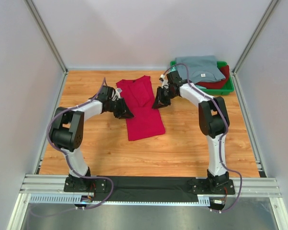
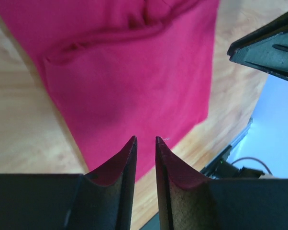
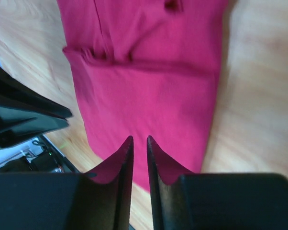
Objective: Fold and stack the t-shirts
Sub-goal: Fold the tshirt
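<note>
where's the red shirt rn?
Top view: the red shirt lies on the table about centre, between the left arm and right arm. The green tray sits beyond it in the far right corner.

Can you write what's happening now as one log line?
red t-shirt: partly folded on table | left gripper: slightly open, empty | right gripper: slightly open, empty

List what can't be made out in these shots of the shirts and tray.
- Top view: how many shirts lie in the green tray; the grey-blue t-shirt covers all but a dark red t-shirt edge and a light teal cloth edge.
- Top view: crimson t-shirt side edges, partly under the left gripper and right gripper.
- Wrist views: its far end, cut off by the top edge.
</note>
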You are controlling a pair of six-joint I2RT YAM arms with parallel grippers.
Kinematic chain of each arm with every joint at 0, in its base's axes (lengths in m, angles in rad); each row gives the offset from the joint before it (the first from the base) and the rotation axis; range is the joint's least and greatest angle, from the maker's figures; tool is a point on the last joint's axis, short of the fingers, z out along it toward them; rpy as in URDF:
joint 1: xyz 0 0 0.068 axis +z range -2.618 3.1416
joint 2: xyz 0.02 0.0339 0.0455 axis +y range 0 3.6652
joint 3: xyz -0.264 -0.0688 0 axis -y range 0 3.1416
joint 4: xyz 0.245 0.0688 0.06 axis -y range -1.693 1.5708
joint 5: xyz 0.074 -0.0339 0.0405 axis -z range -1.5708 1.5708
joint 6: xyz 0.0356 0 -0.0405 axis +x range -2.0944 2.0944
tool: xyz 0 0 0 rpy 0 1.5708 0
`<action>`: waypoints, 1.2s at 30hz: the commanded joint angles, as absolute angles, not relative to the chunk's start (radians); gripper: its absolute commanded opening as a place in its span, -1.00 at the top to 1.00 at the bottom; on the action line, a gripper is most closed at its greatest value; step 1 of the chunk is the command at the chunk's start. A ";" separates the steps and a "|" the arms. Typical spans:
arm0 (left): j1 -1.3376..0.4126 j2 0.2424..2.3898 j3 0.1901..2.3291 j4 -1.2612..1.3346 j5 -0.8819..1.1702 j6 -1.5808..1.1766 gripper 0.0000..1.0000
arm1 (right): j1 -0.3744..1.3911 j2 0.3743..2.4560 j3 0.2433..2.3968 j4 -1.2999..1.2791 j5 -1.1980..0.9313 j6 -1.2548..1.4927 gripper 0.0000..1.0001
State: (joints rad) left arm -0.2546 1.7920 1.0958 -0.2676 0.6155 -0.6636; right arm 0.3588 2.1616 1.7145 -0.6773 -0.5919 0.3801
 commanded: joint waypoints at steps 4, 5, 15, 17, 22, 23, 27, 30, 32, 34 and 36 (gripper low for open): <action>-0.245 1.933 1.215 -0.195 0.539 -0.709 0.44 | 0.359 2.309 1.835 -0.476 -0.681 0.503 0.79; -0.242 1.951 1.247 -0.215 0.526 -0.701 0.44 | 0.359 2.325 1.838 -0.466 -0.667 0.509 0.81; -0.236 2.036 1.272 -0.425 0.497 -0.520 0.50 | 0.379 2.217 1.479 -0.370 -0.575 0.574 0.85; -0.236 1.976 1.205 -0.430 0.488 -0.496 0.51 | 0.388 2.149 1.377 -0.322 -0.577 0.597 0.84; -0.236 1.751 1.118 -0.461 0.463 -0.473 0.33 | 0.394 2.037 1.359 -0.411 -0.549 0.571 0.72; -0.236 1.720 1.124 -0.485 0.457 -0.465 0.31 | 0.394 2.020 1.377 -0.440 -0.542 0.555 0.69; -0.236 1.565 1.131 -0.589 0.452 -0.453 0.17 | 0.396 1.924 1.414 -0.564 -0.486 0.473 0.28; -0.236 1.452 1.069 -0.606 0.504 -0.483 0.13 | 0.394 1.829 1.350 -0.594 -0.512 0.465 0.05; -0.238 1.399 0.952 -0.575 0.523 -0.506 0.11 | 0.394 1.774 1.237 -0.559 -0.535 0.480 0.00; -0.238 1.321 0.808 -0.516 0.537 -0.557 0.09 | 0.394 1.685 1.093 -0.511 -0.560 0.524 -0.02; -0.241 1.252 0.709 -0.418 0.578 -0.647 0.08 | 0.396 1.610 1.002 -0.434 -0.578 0.563 -0.02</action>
